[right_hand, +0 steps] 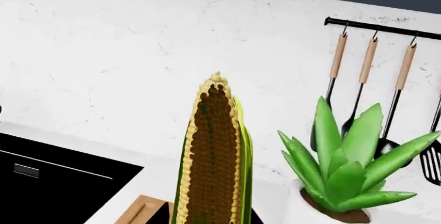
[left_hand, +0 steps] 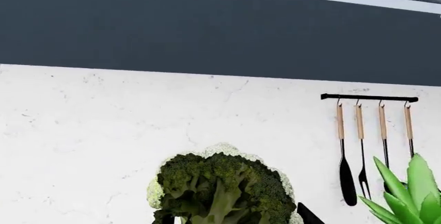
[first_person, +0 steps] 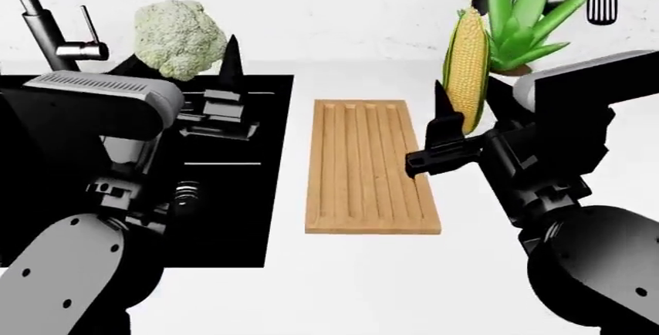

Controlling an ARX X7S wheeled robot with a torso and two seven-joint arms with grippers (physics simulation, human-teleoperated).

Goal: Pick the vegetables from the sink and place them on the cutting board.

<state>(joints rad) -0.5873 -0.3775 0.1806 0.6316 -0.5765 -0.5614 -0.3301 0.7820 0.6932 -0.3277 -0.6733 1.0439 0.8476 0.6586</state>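
Note:
My left gripper (first_person: 196, 61) is shut on the pale bumpy cauliflower floret (first_person: 180, 35) and holds it up above the black sink (first_person: 242, 196), near its back edge. In the left wrist view the floret (left_hand: 220, 188) fills the space between the fingers and shows its green underside. My right gripper (first_person: 465, 102) is shut on the yellow corn cob (first_person: 465, 61) and holds it upright beside the right edge of the grooved wooden cutting board (first_person: 371, 165). In the right wrist view the cob (right_hand: 214, 157) stands up from the jaws, with a board corner (right_hand: 141, 211) below it.
A dark steel faucet (first_person: 42, 18) stands at the sink's back left. A potted spiky green plant (first_person: 525, 18) sits behind the corn at the wall. Utensils hang from a black rail (right_hand: 379, 28) on the white marble wall. White counter (first_person: 360, 289) lies in front.

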